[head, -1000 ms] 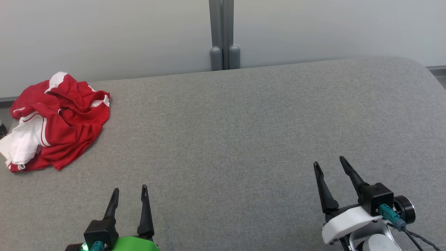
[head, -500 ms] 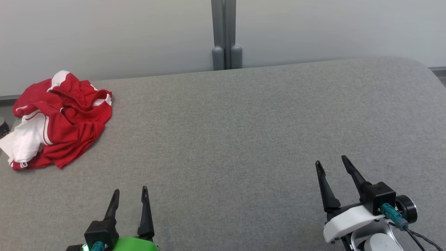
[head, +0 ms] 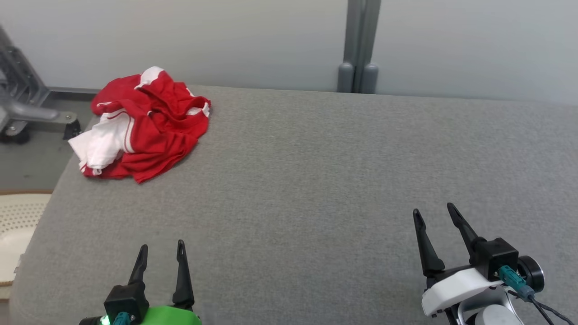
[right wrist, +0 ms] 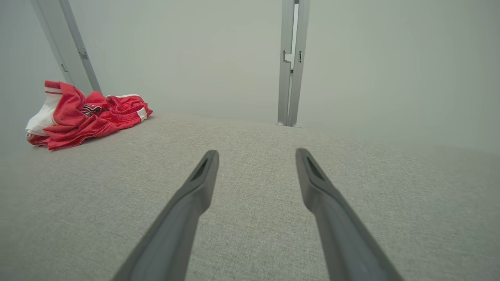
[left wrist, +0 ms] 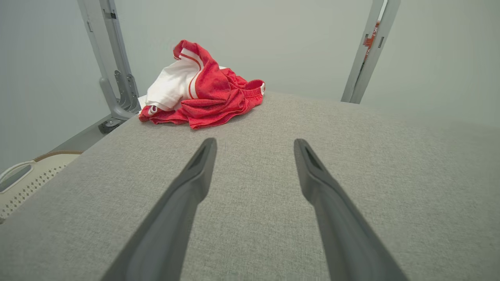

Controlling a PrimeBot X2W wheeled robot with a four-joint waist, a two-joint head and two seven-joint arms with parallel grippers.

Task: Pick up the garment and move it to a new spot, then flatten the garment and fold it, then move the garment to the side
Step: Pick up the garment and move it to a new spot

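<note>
You find the garment (head: 144,131) crumpled at the grey padded surface's (head: 316,171) far-left corner by its edge, well apart from left gripper (head: 162,245) and right gripper (head: 432,208), both spread wide, pale wall (head: 226,40) behind.

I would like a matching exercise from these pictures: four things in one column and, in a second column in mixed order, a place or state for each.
Things:
1. garment
2. left tool
3. right tool
4. cream basket

Places or states:
A. open, at the lower right of the head view
B. crumpled, near the far left corner of the grey table
C. beside the table, beyond its left edge
D. open, at the lower left of the head view

Pairs: 1-B, 2-D, 3-A, 4-C
</note>
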